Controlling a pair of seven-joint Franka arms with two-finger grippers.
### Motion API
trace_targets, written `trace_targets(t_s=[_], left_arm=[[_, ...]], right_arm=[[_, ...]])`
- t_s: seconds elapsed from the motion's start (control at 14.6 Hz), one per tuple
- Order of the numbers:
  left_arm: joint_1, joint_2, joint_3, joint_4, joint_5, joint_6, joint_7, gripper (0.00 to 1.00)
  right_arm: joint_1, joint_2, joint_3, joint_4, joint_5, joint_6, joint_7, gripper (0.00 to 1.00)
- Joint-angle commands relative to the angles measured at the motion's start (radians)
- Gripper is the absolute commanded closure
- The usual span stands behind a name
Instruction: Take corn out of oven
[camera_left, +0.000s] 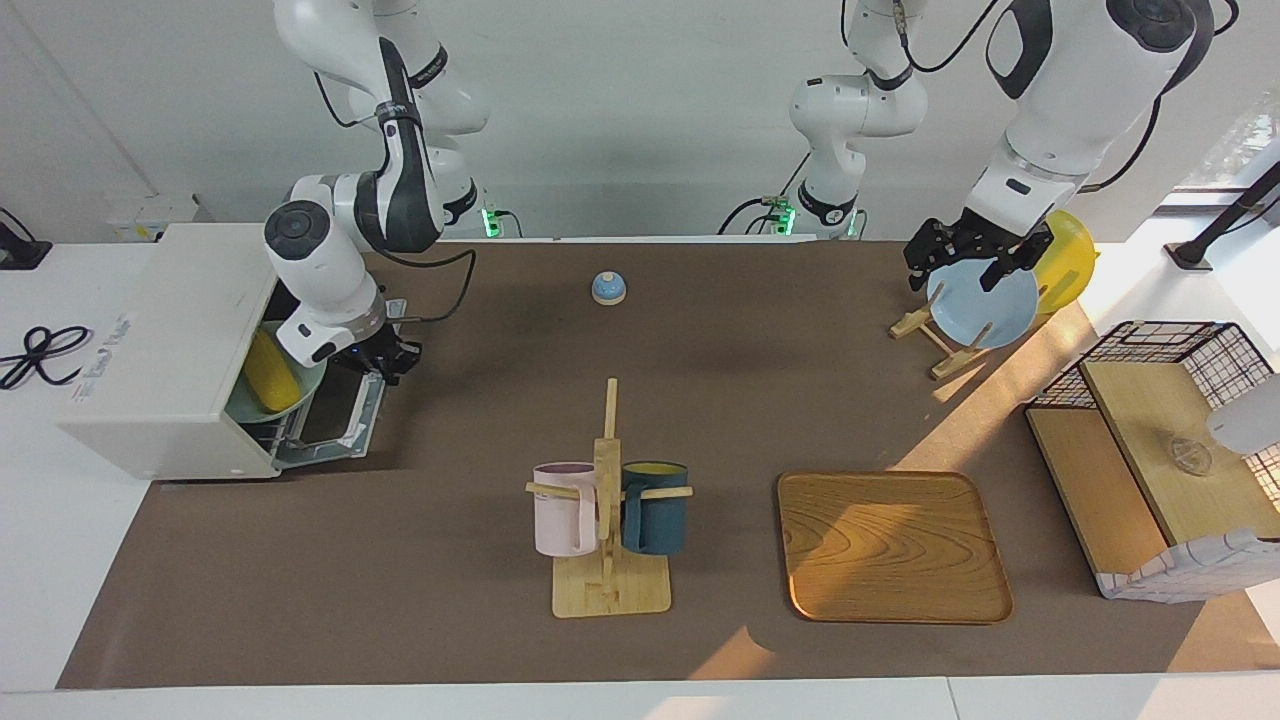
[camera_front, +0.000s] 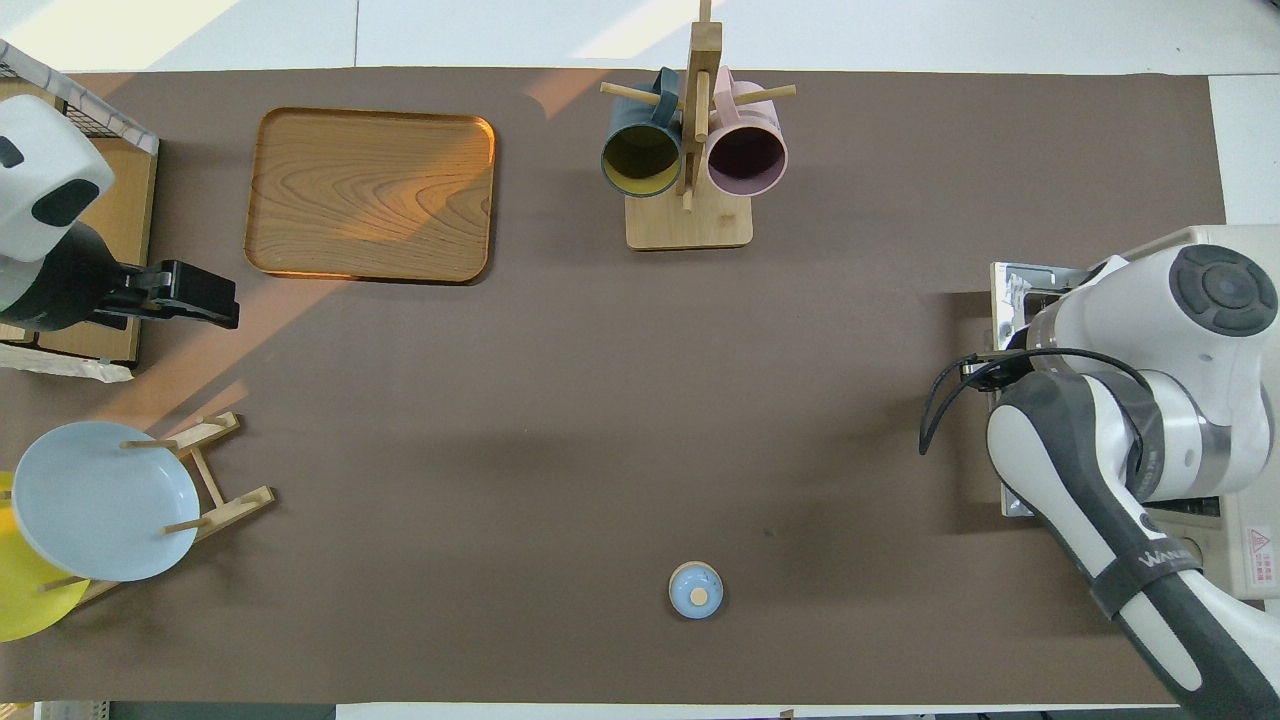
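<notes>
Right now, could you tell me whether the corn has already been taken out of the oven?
No, the corn lies on a plate inside the oven, whose door hangs open.

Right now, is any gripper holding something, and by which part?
The right gripper is shut on the oven door, at its handle edge. The left gripper, open, holds nothing.
</notes>
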Motion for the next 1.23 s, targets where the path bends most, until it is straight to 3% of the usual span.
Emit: trace_targets(t_s=[0.0, 0.34, 0.62, 0.68, 0.96, 1.16], left_arm=[[-0.004, 0.000, 0.006, 0.006, 0.012, -0.010, 0.002, 0.00], [-0.004, 0.000, 0.006, 0.006, 0.012, -0.010, 0.002, 0.00], [-0.004, 0.000, 0.006, 0.006, 0.012, -0.010, 0.002, 0.00], [-0.004, 0.000, 0.006, 0.006, 0.012, -0.010, 0.002, 0.00], [-0.004, 0.000, 0.006, 0.006, 0.012, -0.010, 0.002, 0.00], [-0.004, 0.000, 0.006, 0.006, 0.012, -0.010, 0.002, 0.00]], right_arm=[[-0.053, 0.068, -0.030, -0.030, -0.053, 0.106, -0.018, 1.00], [-0.012, 0.074, -0.029, -0.011, 0.020, 0.082, 0.037, 1.00], [0.022, 0.064, -0.030, 0.138, 0.019, -0.120, 0.061, 1.00], [0.015, 0.053, -0.030, 0.169, 0.017, -0.172, 0.058, 0.77], [0.001, 0.005, -0.041, 0.181, -0.009, -0.292, 0.055, 0.46], [-0.063, -0.004, -0.038, 0.164, -0.030, -0.286, -0.014, 0.42]])
